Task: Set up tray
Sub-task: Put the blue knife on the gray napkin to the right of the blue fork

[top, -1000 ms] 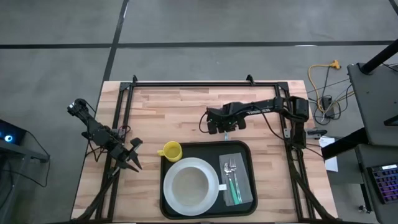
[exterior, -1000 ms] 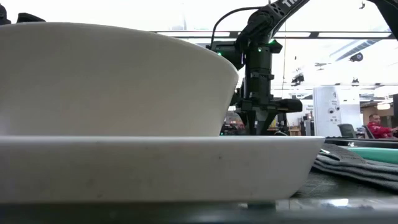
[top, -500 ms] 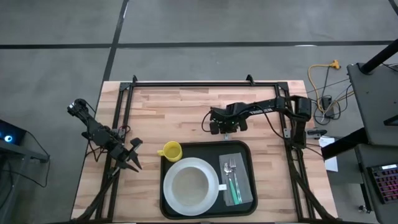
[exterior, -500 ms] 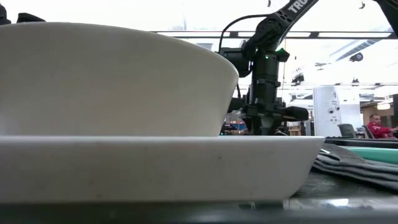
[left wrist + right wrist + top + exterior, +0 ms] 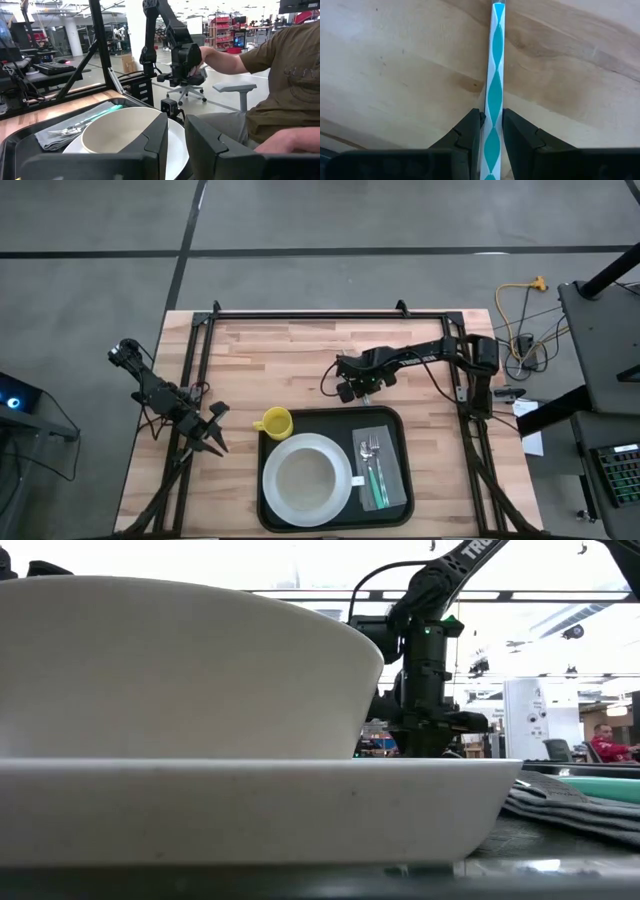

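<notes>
The black tray (image 5: pixel 397 425) sits at the table's near middle. On it are a white plate (image 5: pixel 340 500) with a white bowl (image 5: pixel 305 477), a grey napkin (image 5: pixel 390 480) bearing a fork and teal-handled cutlery, and a yellow cup (image 5: pixel 275 421) in the far left corner. My right gripper (image 5: pixel 360 388) hangs over the wood just beyond the tray's far rim, part open around a thin white-and-teal striped stick (image 5: pixel 495 60). My left gripper (image 5: pixel 212 430) waits open by the table's left edge, facing the tray. My right gripper (image 5: pixel 492 117) has the striped stick between its two part-open fingers (image 5: pixel 470 127), not yet pinched; the stretch between them lies right at the fingertips. The stick runs on past the fingertips, along them, over the bare wood. Whether its far end (image 5: pixel 497 6) touches the table, I cannot tell.
A black frame (image 5: pixel 300 314) runs along the table's far edge and down both sides. Bare wood lies between the tray and the far rail. In the left wrist view a person in an olive shirt (image 5: pixel 280 70) sits beyond the table's right side.
My right gripper has shifted slightly toward the table's right and then partway back, staying over the wood beyond the tray's far rim.
</notes>
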Available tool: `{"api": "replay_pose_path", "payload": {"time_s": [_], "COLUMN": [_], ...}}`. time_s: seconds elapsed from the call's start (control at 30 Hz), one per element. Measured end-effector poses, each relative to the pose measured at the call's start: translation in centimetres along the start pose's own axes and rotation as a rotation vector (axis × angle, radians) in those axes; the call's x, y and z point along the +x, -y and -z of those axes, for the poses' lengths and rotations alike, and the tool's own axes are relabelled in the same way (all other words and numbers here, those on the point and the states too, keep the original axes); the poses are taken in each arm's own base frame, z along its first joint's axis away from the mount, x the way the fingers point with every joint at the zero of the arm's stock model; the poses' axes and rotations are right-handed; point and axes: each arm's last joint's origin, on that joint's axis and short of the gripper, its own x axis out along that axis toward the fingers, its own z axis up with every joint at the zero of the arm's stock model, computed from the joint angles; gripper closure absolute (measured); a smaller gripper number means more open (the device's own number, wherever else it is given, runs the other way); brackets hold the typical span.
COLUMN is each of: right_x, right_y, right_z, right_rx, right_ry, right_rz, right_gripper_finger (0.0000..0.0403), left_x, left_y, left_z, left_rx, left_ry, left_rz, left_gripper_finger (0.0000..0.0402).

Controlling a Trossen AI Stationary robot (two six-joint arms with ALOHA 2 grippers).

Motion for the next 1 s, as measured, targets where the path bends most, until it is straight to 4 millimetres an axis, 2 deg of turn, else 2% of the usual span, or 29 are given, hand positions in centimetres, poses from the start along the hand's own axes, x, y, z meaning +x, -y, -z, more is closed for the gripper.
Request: {"api": "replay_pose_path", "payload": {"time_s": [0.13, 0.27, 0.4, 0.57, 0.77, 1.0], "right_x": [0.1, -0.2, -1.0, -3.4, -5.5, -7.4], "right_y": [0.2, 0.1, 0.0, -0.2, -0.4, -1.1], "right_z": [-0.1, -0.3, -0.5, -0.5, 1.0, 4.9], "right_rx": [0.037, 0.018, -0.004, -0.009, -0.007, -0.006], "right_ry": [0.000, 0.006, 0.028, 0.058, 0.061, 0.087], "right_rz": [0.007, 0.019, 0.066, 0.079, 0.088, 0.107], "right_gripper_finger": [0.0343, 0.0372, 0.0374, 0.0375, 0.0379, 0.0379], "left_x": [0.0, 0.0, 0.0, 0.0, 0.0, 0.0], "left_y": [0.0, 0.0, 0.0, 0.0, 0.0, 0.0], "left_z": [0.0, 0.0, 0.0, 0.0, 0.0, 0.0], "left_rx": [0.000, 0.000, 0.000, 0.000, 0.000, 0.000], "left_ry": [0.000, 0.000, 0.000, 0.000, 0.000, 0.000], "left_rz": [0.000, 0.000, 0.000, 0.000, 0.000, 0.000], "left_gripper_finger": [0.0354, 0.0354, 0.0354, 0.0354, 0.0354, 0.0354]}}
